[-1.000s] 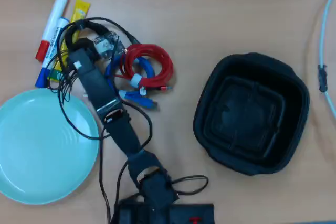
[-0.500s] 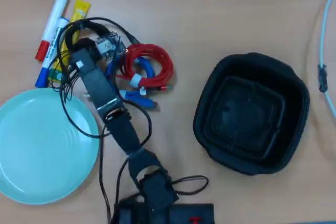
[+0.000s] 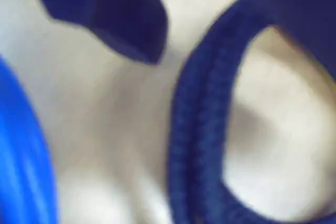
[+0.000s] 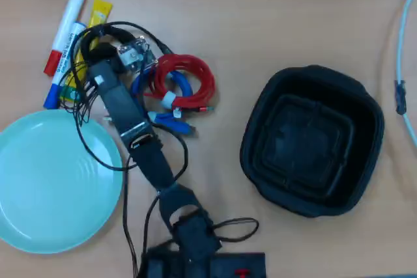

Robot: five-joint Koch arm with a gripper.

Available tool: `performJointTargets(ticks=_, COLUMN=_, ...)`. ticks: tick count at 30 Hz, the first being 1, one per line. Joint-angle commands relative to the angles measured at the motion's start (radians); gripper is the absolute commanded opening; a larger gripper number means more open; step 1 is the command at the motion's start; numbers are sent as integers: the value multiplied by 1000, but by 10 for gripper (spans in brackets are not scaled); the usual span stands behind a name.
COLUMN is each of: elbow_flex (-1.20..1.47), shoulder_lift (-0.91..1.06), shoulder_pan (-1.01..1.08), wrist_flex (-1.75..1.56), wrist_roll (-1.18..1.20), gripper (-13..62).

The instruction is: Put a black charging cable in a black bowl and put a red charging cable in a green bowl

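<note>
1. The green bowl (image 4: 45,187) lies at the lower left of the overhead view and the black bowl (image 4: 313,140) at the right; both look empty, so I judge the task is at its start.
2. The arm (image 4: 133,131) reaches from its base at the bottom edge up and to the left, stretched low over the table (image 4: 260,11), with the wrist above the pile of cables.
3. The red charging cable (image 4: 192,76) is a coil just right of the wrist, partly over a blue coiled cable (image 4: 172,122).
4. The black charging cable (image 4: 111,30) seems to be the dark loop at the wrist, close to the markers (image 4: 65,24), but it mixes with the robot's own wires, so I am not sure.
5. In the wrist view, a dark braided cable (image 3: 202,129) curves very near the camera, very blurred, and I think it is the black one.
6. The gripper (image 4: 133,56) is over this pile. Its jaws are apart; only one dark tip shows in the wrist view.
7. To do this step well, I would close on one strand of the coil only, away from the blue and red coils, and lift slowly so nothing else follows.
</note>
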Motion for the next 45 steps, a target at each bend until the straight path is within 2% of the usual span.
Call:
performJointTargets(ticks=1, elbow_flex=-25, shoulder_lift=-14, shoulder_pan=-18, wrist_flex=-46, wrist_roll=6, gripper=420)
performJointTargets(ticks=5, elbow_flex=-23, shoulder_lift=-14, shoulder_pan=-37, wrist_flex=-37, wrist_roll=11, gripper=360)
performJointTargets(ticks=9, elbow_flex=-21, shoulder_lift=-15, shoulder_pan=-49, wrist_flex=-37, wrist_roll=18, gripper=209)
performJointTargets(ticks=14, elbow_flex=-17, shoulder_lift=-23, shoulder_pan=-55, wrist_flex=-11, wrist_roll=129, gripper=80)
performJointTargets(ticks=18, elbow_flex=-20, shoulder_lift=-21, shoulder_pan=-55, wrist_flex=17, wrist_roll=133, gripper=-94)
performJointTargets(ticks=20, elbow_flex=-23, shoulder_lift=-15, shoulder_pan=-55, wrist_flex=35, wrist_roll=135, gripper=-66)
performJointTargets(ticks=26, elbow_flex=-28, shoulder_lift=-3, shoulder_pan=-58, wrist_flex=135, wrist_roll=126, gripper=-65)
performJointTargets(ticks=38, elbow_flex=-26, shoulder_lift=327, shoulder_pan=-81, wrist_flex=204, wrist_roll=12, gripper=-65)
performJointTargets(ticks=45, elbow_flex=-31, shoulder_lift=453, shoulder_pan=-144, wrist_flex=133, wrist_roll=-97, gripper=-65)
